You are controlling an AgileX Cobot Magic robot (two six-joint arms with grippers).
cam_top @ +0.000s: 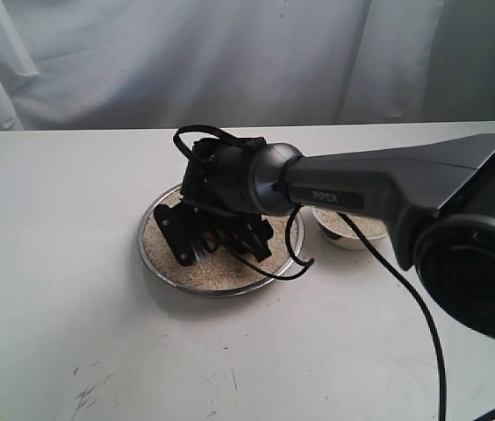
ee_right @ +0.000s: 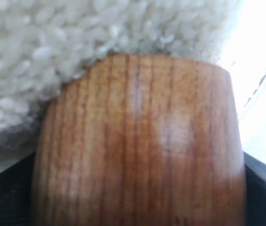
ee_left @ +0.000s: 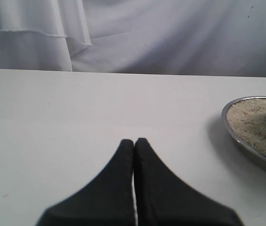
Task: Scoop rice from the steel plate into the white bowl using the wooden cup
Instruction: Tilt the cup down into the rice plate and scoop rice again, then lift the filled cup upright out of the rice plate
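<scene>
Exterior view: right gripper (cam_top: 221,241) is down over the steel plate (cam_top: 154,260), which sits on the white table (cam_top: 54,307). The arm and its black cable (cam_top: 410,294) hide much of the plate's middle. Rice (cam_top: 204,274) covers the plate floor in a flat layer. Only a small brown patch between the fingers hints at the wooden cup (cam_top: 222,237) from here. The white bowl (cam_top: 346,237) stands just beside the plate on its right, partly behind the arm, with pale grains visible inside. The right wrist view supplies what the exterior lacks: the cup's grained side wall fills the frame, lying tilted, with its rim pressed into heaped grains. A dark finger pad (ee_right: 5,188) shows at each side of the cup, so the jaws are clamped on the cup body. The far right of that frame is overexposed and cannot be read. Left wrist view: left gripper (ee_left: 134,141) is over bare table well apart from the plate, fingertips together with only a hairline slit between them, holding nothing. The plate rim and a brown sliver of cup appear at that frame's edge. The bowl shows only in the exterior view.
</scene>
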